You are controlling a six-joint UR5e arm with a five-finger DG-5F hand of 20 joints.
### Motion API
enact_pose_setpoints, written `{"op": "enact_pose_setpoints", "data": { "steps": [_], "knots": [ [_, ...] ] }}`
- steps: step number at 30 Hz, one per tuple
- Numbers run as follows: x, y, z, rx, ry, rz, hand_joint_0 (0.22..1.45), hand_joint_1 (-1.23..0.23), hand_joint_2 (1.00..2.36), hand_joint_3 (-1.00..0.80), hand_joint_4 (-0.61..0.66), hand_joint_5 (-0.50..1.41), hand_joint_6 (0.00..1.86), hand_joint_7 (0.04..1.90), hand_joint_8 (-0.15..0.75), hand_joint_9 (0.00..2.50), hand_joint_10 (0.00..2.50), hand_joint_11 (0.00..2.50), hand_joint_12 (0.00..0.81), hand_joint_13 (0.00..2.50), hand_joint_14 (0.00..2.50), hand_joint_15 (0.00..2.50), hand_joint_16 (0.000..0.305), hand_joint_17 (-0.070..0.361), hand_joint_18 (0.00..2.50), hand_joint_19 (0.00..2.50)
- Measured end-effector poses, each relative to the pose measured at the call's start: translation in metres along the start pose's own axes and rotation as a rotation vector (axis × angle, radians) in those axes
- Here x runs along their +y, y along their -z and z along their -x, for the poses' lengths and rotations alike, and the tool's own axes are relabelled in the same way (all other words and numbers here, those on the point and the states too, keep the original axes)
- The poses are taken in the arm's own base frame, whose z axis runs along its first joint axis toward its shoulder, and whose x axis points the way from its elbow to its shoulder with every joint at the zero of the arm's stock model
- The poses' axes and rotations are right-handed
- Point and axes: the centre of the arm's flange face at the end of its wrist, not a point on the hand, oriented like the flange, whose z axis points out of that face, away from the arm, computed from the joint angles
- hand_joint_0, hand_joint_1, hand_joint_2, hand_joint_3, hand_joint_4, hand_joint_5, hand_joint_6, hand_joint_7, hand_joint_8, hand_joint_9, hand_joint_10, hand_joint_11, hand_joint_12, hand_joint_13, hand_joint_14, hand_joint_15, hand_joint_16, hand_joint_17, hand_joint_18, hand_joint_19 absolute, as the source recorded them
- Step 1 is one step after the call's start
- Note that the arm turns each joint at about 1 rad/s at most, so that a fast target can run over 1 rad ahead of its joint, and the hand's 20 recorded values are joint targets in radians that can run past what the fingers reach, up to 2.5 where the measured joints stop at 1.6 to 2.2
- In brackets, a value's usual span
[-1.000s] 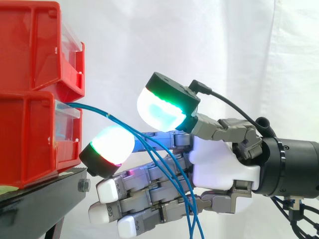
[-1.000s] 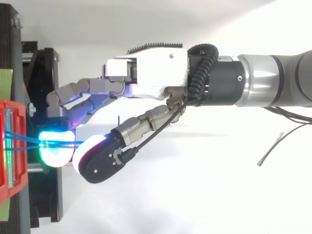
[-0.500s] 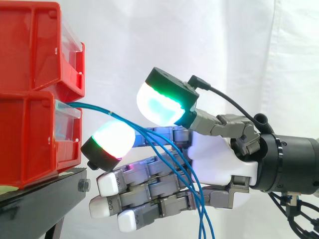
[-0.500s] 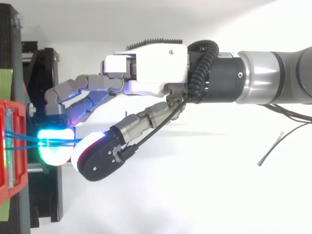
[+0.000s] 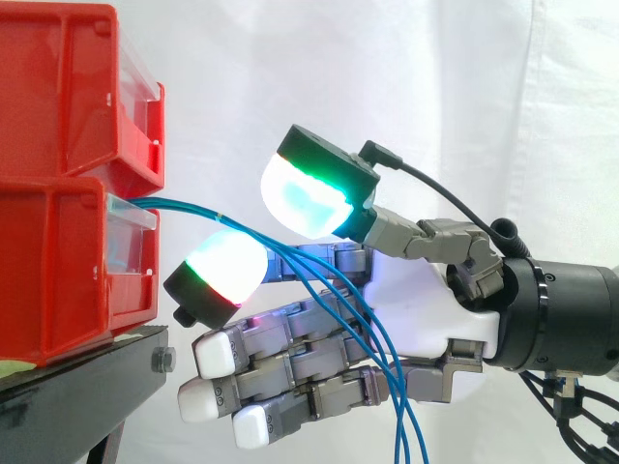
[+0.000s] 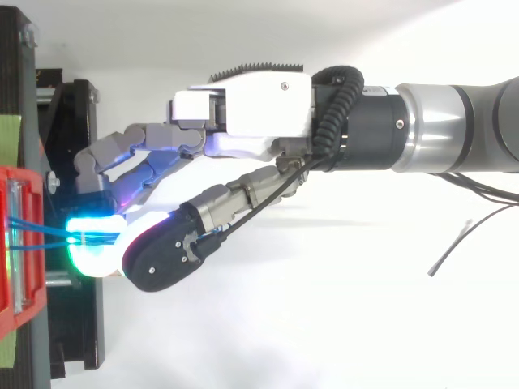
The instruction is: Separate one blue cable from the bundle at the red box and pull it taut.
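Note:
Several thin blue cables (image 5: pixel 190 206) leave the lower red bin (image 5: pixel 58 261) as a bundle, arch over one glowing finger pad (image 5: pixel 222 271), then spread and hang down in front of the palm. My hand (image 5: pixel 426 309) reaches in from the right, level with that bin. Its thumb pad (image 5: pixel 305 198) glows green and white just above the cables, a narrow gap away from the pad below. The other fingers lie almost straight underneath. From above, the hand (image 6: pixel 251 113) points left and the thumb pad overlaps the lit finger pad, where the cables (image 6: pixel 40 235) run in from the bin.
A second red bin (image 5: pixel 68 87) sits stacked on the lower one. Both rest on a black stand (image 5: pixel 87 377) whose edge lies just left of my fingertips. A white curtain hangs behind, with free room to the right of the bins.
The thumb has barely moved, hardly changing the gap to the lit finger pad. The cables have slid a little further across the palm.

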Motion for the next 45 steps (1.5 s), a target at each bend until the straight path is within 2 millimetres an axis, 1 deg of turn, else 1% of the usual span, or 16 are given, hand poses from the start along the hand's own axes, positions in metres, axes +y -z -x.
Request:
{"op": "enact_pose_setpoints", "data": {
  "steps": [2, 3, 7, 11, 12, 17, 21, 24, 29, 32, 34, 38, 41, 42, 44, 45],
  "knots": [
    [0.0000, 0.0000, 0.0000, 0.000, 0.000, 0.000, 0.61, -0.62, 1.01, -0.37, 0.18, -0.17, 0.68, 1.13, 0.275, 0.67, 0.02, 0.61, 0.353, 0.62, 0.01, 0.37, 0.048, 0.109, 0.48, 0.58],
    [0.0000, 0.0000, 0.0000, 0.000, 0.001, 0.000, 0.62, -0.63, 1.01, -0.34, 0.18, -0.17, 0.71, 1.08, 0.277, 0.68, 0.02, 0.63, 0.354, 0.62, 0.01, 0.37, 0.048, 0.109, 0.49, 0.58],
    [-0.0001, 0.0001, 0.0000, 0.000, 0.001, 0.000, 0.61, -0.65, 1.02, -0.23, 0.16, -0.19, 0.76, 1.06, 0.275, 0.69, 0.02, 0.64, 0.352, 0.62, 0.01, 0.37, 0.048, 0.109, 0.49, 0.59],
    [-0.0002, 0.0002, 0.0000, 0.000, 0.001, -0.001, 0.61, -0.65, 1.02, -0.20, 0.17, -0.19, 0.78, 1.04, 0.276, 0.69, 0.02, 0.65, 0.353, 0.62, 0.02, 0.38, 0.048, 0.108, 0.49, 0.60],
    [-0.0002, 0.0001, 0.0000, 0.000, 0.001, 0.000, 0.61, -0.65, 1.02, -0.20, 0.18, -0.20, 0.79, 1.03, 0.276, 0.69, 0.02, 0.66, 0.354, 0.63, 0.01, 0.38, 0.048, 0.109, 0.49, 0.59],
    [-0.0002, 0.0002, 0.0003, 0.000, 0.001, -0.001, 0.59, -0.64, 1.01, -0.34, 0.18, -0.20, 0.80, 1.01, 0.283, 0.71, 0.02, 0.68, 0.357, 0.64, 0.02, 0.39, 0.049, 0.110, 0.50, 0.60],
    [-0.0002, 0.0001, 0.0002, 0.000, 0.001, 0.000, 0.58, -0.59, 1.01, -0.41, 0.19, -0.19, 0.80, 1.02, 0.290, 0.74, 0.02, 0.69, 0.359, 0.66, 0.02, 0.40, 0.049, 0.110, 0.51, 0.61],
    [-0.0002, 0.0001, 0.0003, 0.000, 0.001, 0.000, 0.57, -0.57, 1.01, -0.41, 0.19, -0.18, 0.80, 1.04, 0.291, 0.75, 0.02, 0.70, 0.362, 0.67, 0.02, 0.40, 0.049, 0.110, 0.52, 0.61],
    [-0.0001, 0.0001, 0.0003, 0.000, 0.001, 0.000, 0.60, -0.57, 1.01, -0.34, 0.17, -0.18, 0.81, 1.04, 0.287, 0.76, 0.02, 0.71, 0.361, 0.67, 0.02, 0.41, 0.048, 0.109, 0.53, 0.61],
    [0.0001, 0.0000, 0.0005, -0.001, 0.001, 0.000, 0.60, -0.60, 1.02, -0.28, 0.17, -0.19, 0.81, 1.05, 0.286, 0.76, 0.02, 0.71, 0.362, 0.67, 0.02, 0.41, 0.048, 0.109, 0.53, 0.61],
    [0.0000, 0.0001, 0.0007, -0.001, 0.001, 0.000, 0.61, -0.68, 1.02, -0.25, 0.17, -0.20, 0.83, 1.04, 0.289, 0.75, 0.02, 0.73, 0.363, 0.67, 0.02, 0.42, 0.048, 0.109, 0.53, 0.61],
    [0.0000, 0.0001, 0.0010, -0.001, 0.001, 0.000, 0.62, -0.76, 1.02, -0.25, 0.17, -0.20, 0.84, 1.03, 0.285, 0.75, 0.02, 0.75, 0.362, 0.67, 0.02, 0.42, 0.048, 0.109, 0.53, 0.61],
    [0.0001, 0.0001, 0.0012, -0.001, 0.001, 0.000, 0.62, -0.79, 1.01, -0.31, 0.18, -0.20, 0.84, 1.02, 0.284, 0.76, 0.02, 0.77, 0.362, 0.67, 0.02, 0.42, 0.048, 0.109, 0.55, 0.62],
    [0.0001, 0.0001, 0.0012, -0.001, 0.001, 0.000, 0.62, -0.79, 1.01, -0.37, 0.18, -0.20, 0.84, 1.02, 0.286, 0.76, 0.02, 0.77, 0.362, 0.67, 0.02, 0.42, 0.048, 0.108, 0.55, 0.61],
    [0.0001, 0.0001, 0.0013, -0.002, 0.002, 0.000, 0.61, -0.78, 1.01, -0.42, 0.19, -0.20, 0.84, 1.02, 0.286, 0.77, 0.02, 0.77, 0.363, 0.68, 0.02, 0.42, 0.048, 0.108, 0.56, 0.60],
    [0.0001, 0.0001, 0.0012, -0.002, 0.003, 0.000, 0.61, -0.74, 1.00, -0.46, 0.19, -0.20, 0.84, 1.02, 0.284, 0.78, 0.02, 0.78, 0.362, 0.68, 0.02, 0.42, 0.048, 0.107, 0.56, 0.60]
  ]
}}
